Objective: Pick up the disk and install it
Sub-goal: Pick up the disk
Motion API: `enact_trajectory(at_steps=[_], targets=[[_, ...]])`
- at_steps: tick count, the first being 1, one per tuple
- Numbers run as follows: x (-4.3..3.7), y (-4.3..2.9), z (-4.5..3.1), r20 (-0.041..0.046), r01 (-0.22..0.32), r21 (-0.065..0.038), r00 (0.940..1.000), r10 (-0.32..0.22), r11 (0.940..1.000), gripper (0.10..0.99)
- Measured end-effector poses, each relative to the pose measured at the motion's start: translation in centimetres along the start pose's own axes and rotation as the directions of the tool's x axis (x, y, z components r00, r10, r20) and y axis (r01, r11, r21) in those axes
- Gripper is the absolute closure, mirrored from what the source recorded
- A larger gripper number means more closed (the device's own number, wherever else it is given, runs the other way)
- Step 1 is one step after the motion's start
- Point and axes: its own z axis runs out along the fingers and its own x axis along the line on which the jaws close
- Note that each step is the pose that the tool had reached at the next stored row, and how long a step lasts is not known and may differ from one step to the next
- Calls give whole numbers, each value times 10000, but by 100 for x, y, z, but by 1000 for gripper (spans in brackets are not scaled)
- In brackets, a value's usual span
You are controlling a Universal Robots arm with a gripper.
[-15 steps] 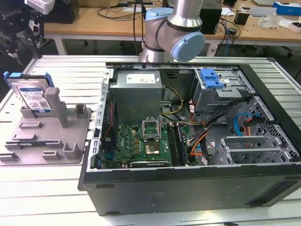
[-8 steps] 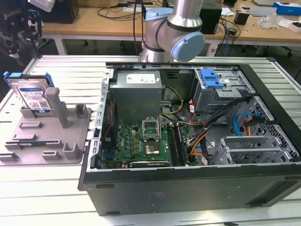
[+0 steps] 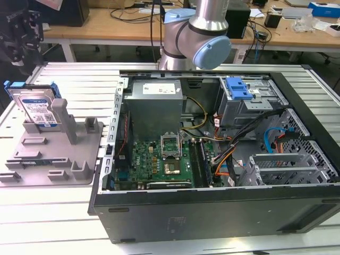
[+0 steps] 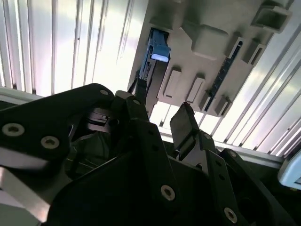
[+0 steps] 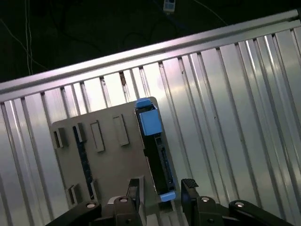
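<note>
Ribbed silver metal table, slats running lengthwise. Behind it, a long wooden workbench on white legs, cluttered with cables and a blue box. Dark floor past the table's edge rail in the first wrist view. Strong overhead glare on the slats in the second wrist view.
</note>
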Motion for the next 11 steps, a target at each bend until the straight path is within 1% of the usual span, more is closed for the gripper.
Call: enact_trajectory(at_steps=[1, 2, 3, 9, 11], targets=[[0, 0, 0, -23, 345, -1, 9994, -345, 9994, 604], [0, 0, 0, -43, 458, 1, 9989, -458, 9990, 604], [0, 0, 0, -61, 525, 3, 9986, -525, 9986, 604], [-1, -1, 0, -68, 552, 5, 9985, -552, 9985, 604], [-6, 0, 0, -85, 745, 3, 9972, -745, 9972, 604]])
